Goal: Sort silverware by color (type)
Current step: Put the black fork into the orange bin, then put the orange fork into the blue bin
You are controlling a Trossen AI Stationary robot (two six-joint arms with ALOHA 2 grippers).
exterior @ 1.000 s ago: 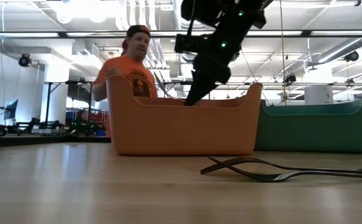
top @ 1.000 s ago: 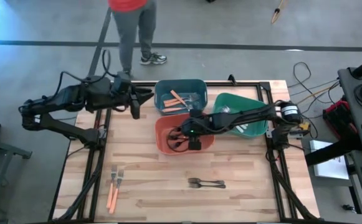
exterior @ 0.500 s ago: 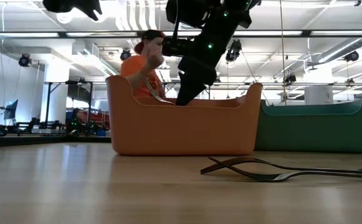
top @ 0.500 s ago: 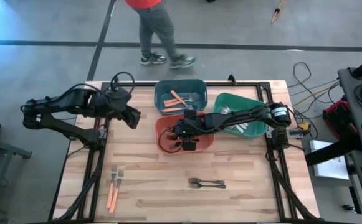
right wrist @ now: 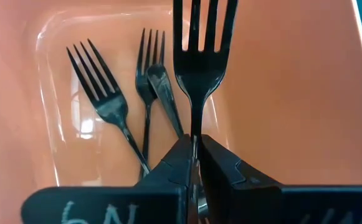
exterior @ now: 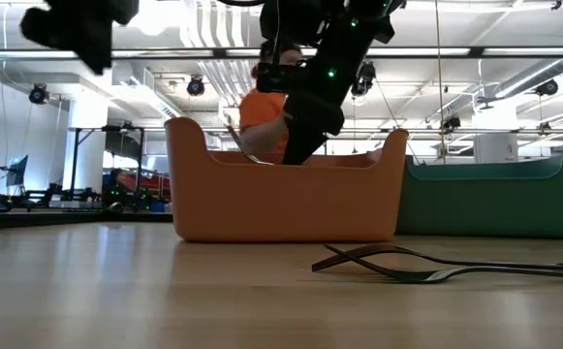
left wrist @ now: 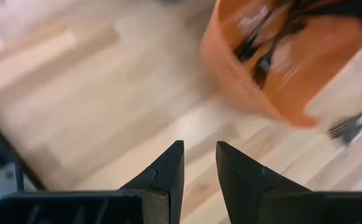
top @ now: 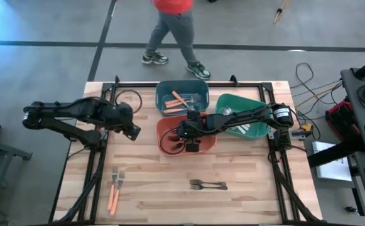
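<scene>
pale wooden planks make up the tabletop [top: 144, 188], framed by black rails. nearest the front edge lie two orange-handled forks [top: 114, 189] side by side on the left, and two black forks [top: 208, 184] overlapping toward the right. farther back, the left end effector [top: 132, 132] hangs over bare wood just left of the bins, its fingers [left wrist: 168, 175] a little apart with nothing between them. beside it sits the orange-red bin [top: 166, 129], where the right end effector [top: 191, 143] is clamped on a black fork [right wrist: 199, 37] by its handle, tines pointing away from the wrist; two more black forks [right wrist: 134, 87] rest on the bin floor beneath. behind stand the teal bin [top: 163, 91], holding orange-handled pieces [top: 181, 100], and the green bin [top: 257, 103]. a person [top: 174, 28] walks on the floor beyond the tabletop.
</scene>
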